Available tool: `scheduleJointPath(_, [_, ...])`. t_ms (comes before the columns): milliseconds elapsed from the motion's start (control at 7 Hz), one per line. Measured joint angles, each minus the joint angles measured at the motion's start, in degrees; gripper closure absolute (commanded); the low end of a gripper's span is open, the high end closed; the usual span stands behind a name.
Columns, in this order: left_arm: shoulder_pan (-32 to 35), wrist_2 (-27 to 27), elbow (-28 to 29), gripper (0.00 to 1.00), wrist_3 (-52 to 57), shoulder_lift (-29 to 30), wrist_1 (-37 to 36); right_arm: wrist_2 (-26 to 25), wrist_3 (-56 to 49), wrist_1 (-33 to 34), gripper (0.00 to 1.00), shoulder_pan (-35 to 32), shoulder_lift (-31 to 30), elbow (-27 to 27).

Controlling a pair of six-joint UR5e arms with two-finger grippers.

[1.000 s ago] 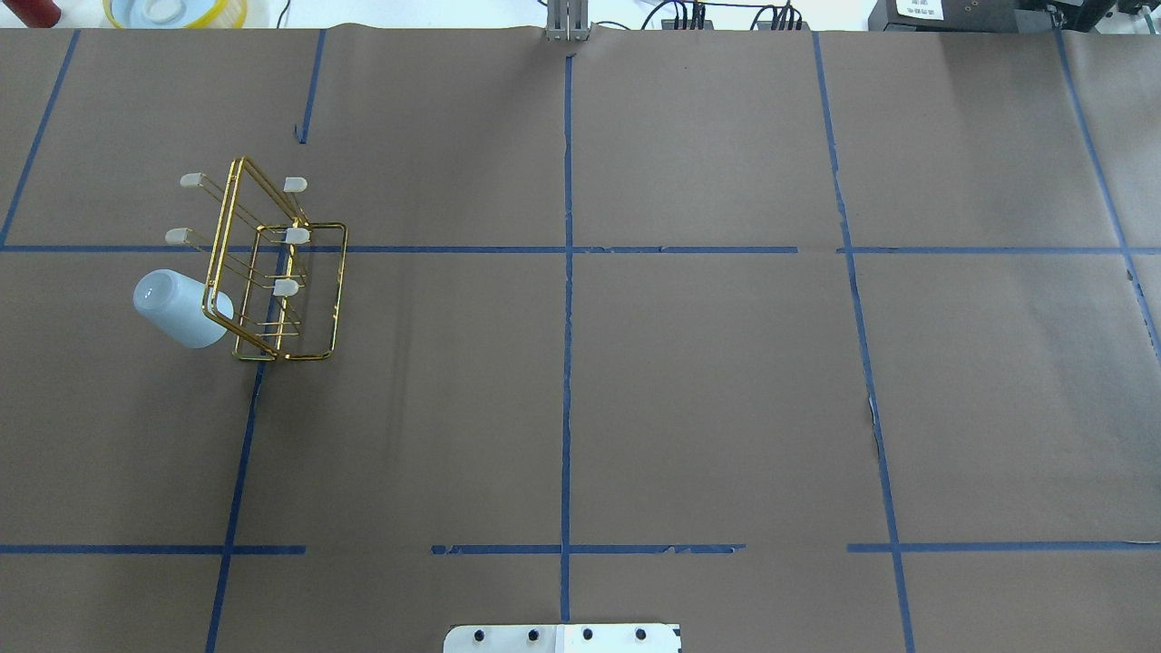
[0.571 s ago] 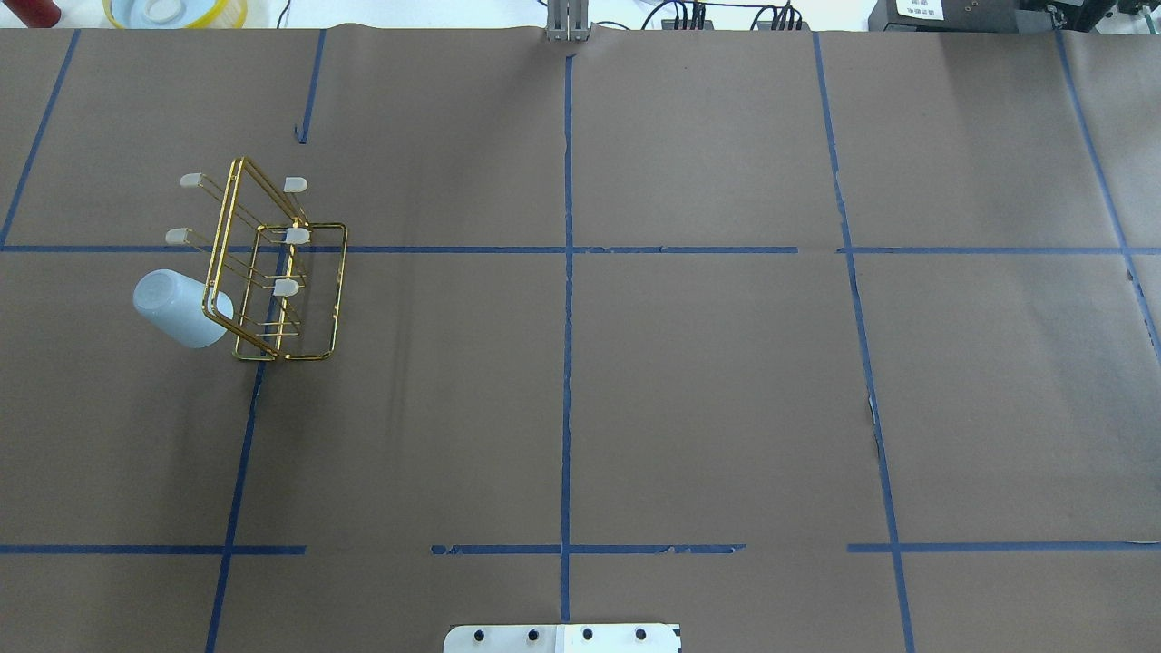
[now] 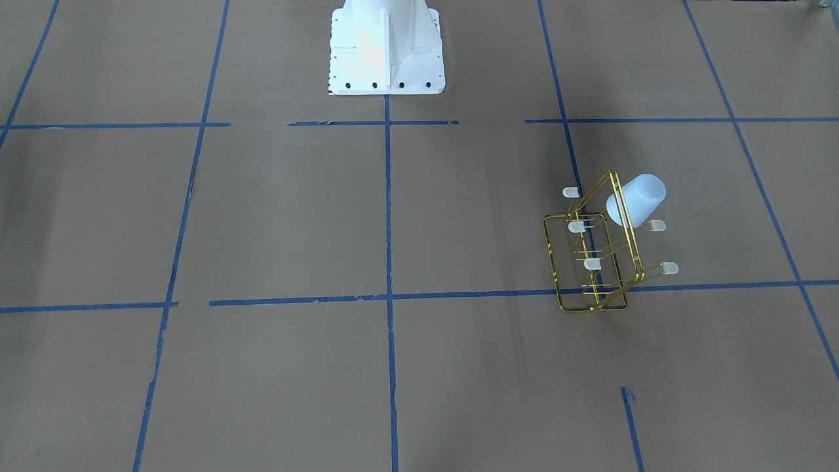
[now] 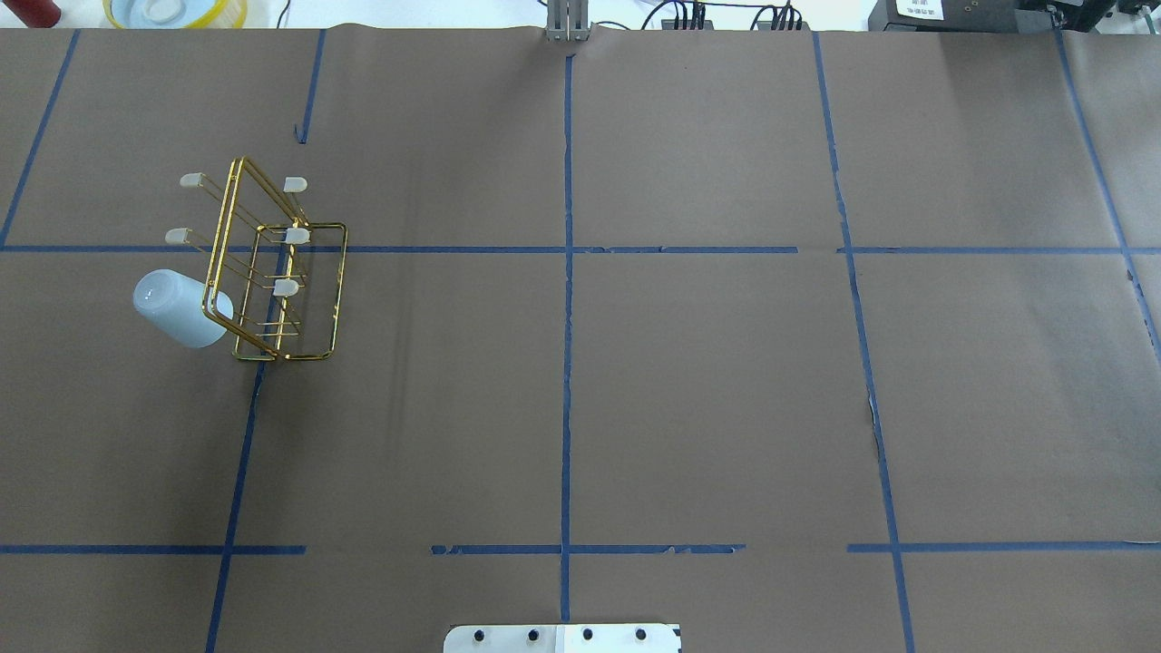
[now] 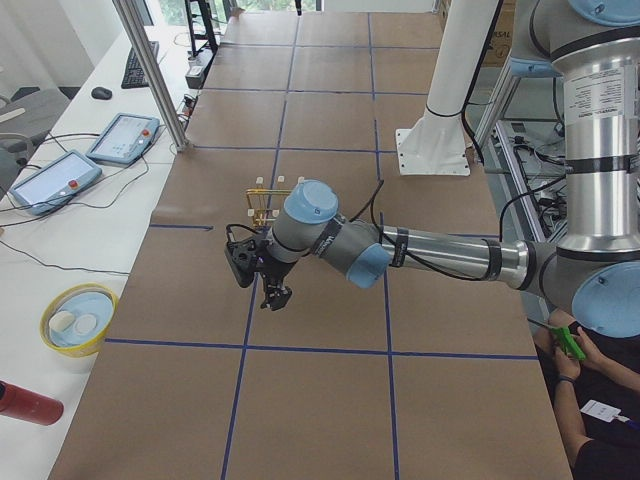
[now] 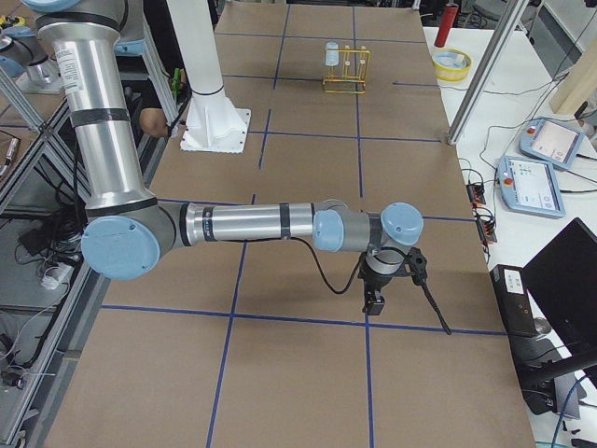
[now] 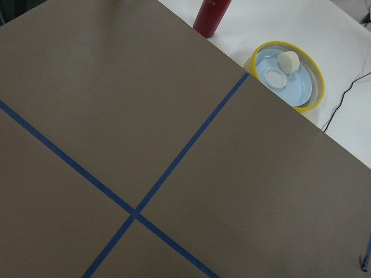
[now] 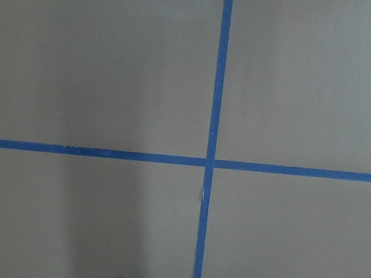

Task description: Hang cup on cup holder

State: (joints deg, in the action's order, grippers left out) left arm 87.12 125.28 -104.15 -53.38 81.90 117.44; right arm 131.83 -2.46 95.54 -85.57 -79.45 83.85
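Cup hangs tilted on cup holder end prong, L side.

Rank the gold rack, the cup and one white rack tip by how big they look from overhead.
Largest to smallest, overhead view:
1. gold rack, the widest outline
2. cup, much smaller than the rack
3. white tip, tiny beside the cup

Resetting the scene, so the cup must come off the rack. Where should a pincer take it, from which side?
I'd take the cup across its tapered wall near the closed end, which tilts clear of the cup holder, coming from the side away from the rack; its mouth end is among the wires.
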Motion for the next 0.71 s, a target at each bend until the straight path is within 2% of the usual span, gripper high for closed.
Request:
scheduleJointPath(286, [0.7,0.9,0.2,0.0,14.9,-0.3,-5.7,0.0,0.0,0.1,0.0,0.0,0.0,0.0])
scheduleJointPath(714, [2.3,2.3,0.2,0.0,41.7,-0.1,-17.8,0.0,0.0,0.1,0.0,0.0,0.0,0.0])
